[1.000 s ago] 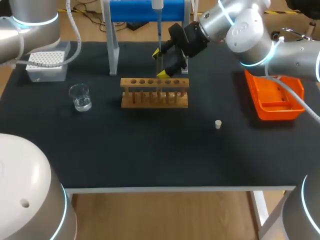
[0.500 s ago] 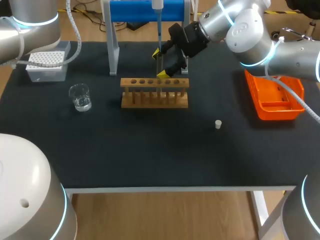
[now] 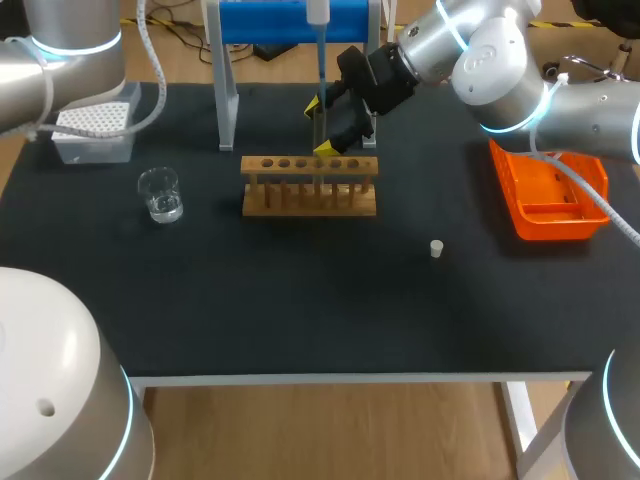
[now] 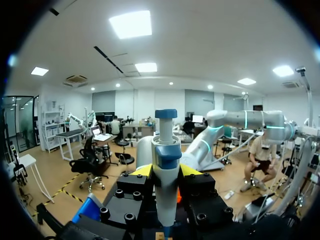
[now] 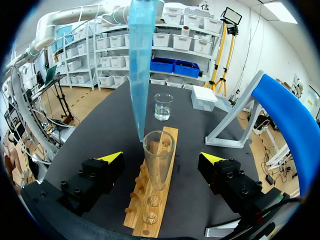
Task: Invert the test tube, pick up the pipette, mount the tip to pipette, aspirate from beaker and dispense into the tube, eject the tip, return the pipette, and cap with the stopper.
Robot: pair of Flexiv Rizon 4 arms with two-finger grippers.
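A clear test tube [image 5: 158, 165] stands upright in the wooden rack [image 3: 310, 187] [image 5: 148, 210]. My right gripper [image 3: 319, 127] [image 5: 161, 157] is open around the tube, one finger on each side, neither touching the glass. A white pipette with a blue button [image 4: 165, 150] is upright, and my left gripper [image 4: 165, 171] is shut on it. In the head view the pipette [image 3: 317, 35] comes down from the top edge, with the left gripper itself out of frame. Its blue tip [image 5: 138, 65] ends just above the tube's mouth. The white stopper [image 3: 436, 248] lies on the mat, right of the rack.
A glass beaker [image 3: 160, 193] [image 5: 163, 106] with a little liquid stands left of the rack. The white tip box [image 3: 92, 130] [image 5: 204, 98] sits at the back left, an orange tray [image 3: 548, 195] at the right. The blue pipette stand [image 3: 228, 90] rises behind the rack.
The pipette and my left arm have edged slightly down. The right gripper has stayed open around the tube.
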